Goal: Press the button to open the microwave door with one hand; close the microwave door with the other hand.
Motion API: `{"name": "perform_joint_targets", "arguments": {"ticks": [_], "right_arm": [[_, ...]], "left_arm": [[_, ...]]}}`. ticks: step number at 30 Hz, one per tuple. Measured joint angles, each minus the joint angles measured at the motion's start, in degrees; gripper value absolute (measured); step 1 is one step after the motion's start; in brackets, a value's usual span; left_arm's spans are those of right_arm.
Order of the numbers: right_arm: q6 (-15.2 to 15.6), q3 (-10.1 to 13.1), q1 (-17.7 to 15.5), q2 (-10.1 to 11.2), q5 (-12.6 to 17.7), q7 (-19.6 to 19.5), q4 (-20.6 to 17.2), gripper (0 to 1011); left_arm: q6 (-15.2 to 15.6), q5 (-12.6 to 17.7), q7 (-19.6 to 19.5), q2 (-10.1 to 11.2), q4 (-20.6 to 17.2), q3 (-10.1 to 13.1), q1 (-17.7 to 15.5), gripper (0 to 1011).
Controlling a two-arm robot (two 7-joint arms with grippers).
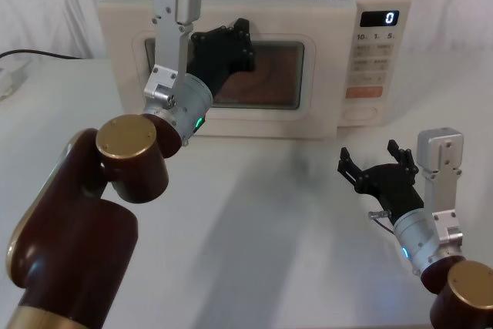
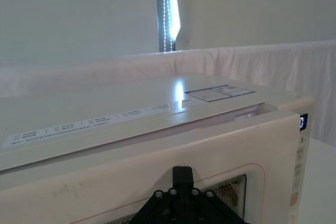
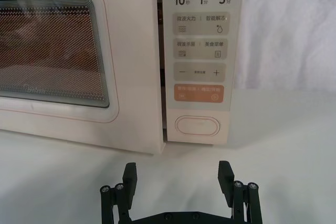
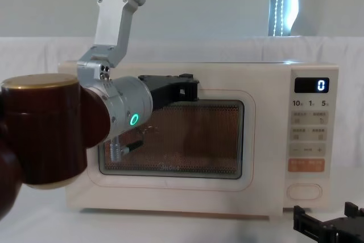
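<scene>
In the head view the cream microwave (image 1: 254, 59) stands at twelve o'clock on the white table (image 1: 254, 221), its door (image 1: 231, 75) slightly ajar, with the left gripper (image 1: 240, 36) up against the door's upper part near eleven o'clock, whether its fingers are spread or together I cannot tell, while the right gripper (image 1: 373, 161) hovers low at four o'clock with fingers spread, holding nothing. In the right wrist view the button (image 3: 197, 126) sits at the bottom of the control panel (image 3: 199, 56), under the orange key (image 3: 199, 93), well apart from the parted fingertips (image 3: 226, 170). In the chest view the left gripper (image 4: 187, 88) lies against the door's top edge above the window (image 4: 176, 138), and the button (image 4: 305, 191) is at four o'clock.
</scene>
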Motion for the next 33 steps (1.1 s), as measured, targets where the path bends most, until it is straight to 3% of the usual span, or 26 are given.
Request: {"name": "perform_joint_targets", "arguments": {"ticks": [12,33], "right_arm": [[0.00,0.00,0.00,0.00,0.00,0.00,0.00,1002],[0.00,0.00,0.00,0.00,0.00,0.00,0.00,1002]], "left_arm": [[-0.93,0.85,0.05,-0.73,2.48,0.09,-1.05,0],[-1.28,1.81,0.67,-1.50,2.77,-0.54,-1.26,0]]}}
